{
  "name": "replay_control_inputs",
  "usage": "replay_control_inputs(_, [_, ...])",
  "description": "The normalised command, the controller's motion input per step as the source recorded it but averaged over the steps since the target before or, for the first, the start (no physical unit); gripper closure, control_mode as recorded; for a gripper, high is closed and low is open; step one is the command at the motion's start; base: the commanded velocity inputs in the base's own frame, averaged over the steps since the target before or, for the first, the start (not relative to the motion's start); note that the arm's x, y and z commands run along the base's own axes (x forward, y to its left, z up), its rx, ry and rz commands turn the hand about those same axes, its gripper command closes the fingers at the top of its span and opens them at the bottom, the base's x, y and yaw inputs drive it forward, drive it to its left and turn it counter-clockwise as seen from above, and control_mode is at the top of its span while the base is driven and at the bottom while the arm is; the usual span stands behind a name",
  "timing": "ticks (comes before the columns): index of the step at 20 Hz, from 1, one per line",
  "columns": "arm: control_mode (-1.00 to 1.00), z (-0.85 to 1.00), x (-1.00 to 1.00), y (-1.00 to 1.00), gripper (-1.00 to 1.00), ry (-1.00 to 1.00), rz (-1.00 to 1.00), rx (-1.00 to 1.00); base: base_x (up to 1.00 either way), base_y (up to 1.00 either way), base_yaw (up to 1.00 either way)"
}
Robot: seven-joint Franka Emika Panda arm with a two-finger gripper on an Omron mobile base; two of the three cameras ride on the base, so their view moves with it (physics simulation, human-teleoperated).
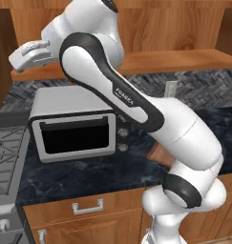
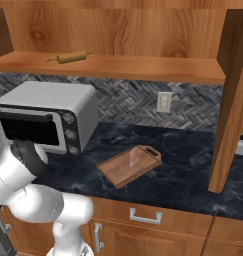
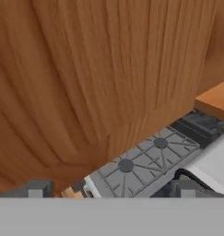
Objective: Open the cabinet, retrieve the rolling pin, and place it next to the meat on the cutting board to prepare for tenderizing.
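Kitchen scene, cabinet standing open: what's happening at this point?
The cabinet is open and the rolling pin lies on its shelf, not yet picked up. The arm is raised toward the left end of that shelf, its gripper empty with jaws wide apart. The meat sits on the cutting board, on the counter right of the toaster oven.

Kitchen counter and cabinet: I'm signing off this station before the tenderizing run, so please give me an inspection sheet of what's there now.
Surface: dark marbled counter, wooden drawer fronts below.
Job's things: cabinet open, rolling pin lying on its shelf; meat resting on the cutting board.
Clutter: toaster oven at the counter's left.
Grippers: gripper open, raised at shelf height, holding nothing.
Cables: nothing seen.
Surroundings: stove burners left of the counter; wall outlet on the herringbone backsplash.
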Motion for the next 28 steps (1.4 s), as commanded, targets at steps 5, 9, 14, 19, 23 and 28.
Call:
replay_control_inputs(5, [-1.00, -0.46, 0.23, -0.38, -1.00, -0.46, 0.19, 0.40, 0.00, 0.00, 0.00])
replay_control_inputs(9, [-1.00, -0.11, 0.45, -0.27, -1.00, -0.23, 0.10, 0.39, 0.00, 0.00, 0.00])
replay_control_inputs(14, [-1.00, 0.20, 0.44, -0.24, -1.00, 0.00, -0.14, 0.18, 0.00, 0.00, 0.00])
replay_control_inputs(19, [-1.00, 0.23, 0.28, -0.27, -1.00, 0.13, -0.34, 0.10, 0.00, 0.00, 0.00])
replay_control_inputs(23, [-1.00, 0.14, 0.08, -0.36, -1.00, 0.16, -0.44, 0.10, 0.00, 0.00, 0.00])
replay_control_inputs(28, [-1.00, 0.34, 0.00, -0.46, -1.00, 0.10, -0.49, 0.09, 0.00, 0.00, 0.00])
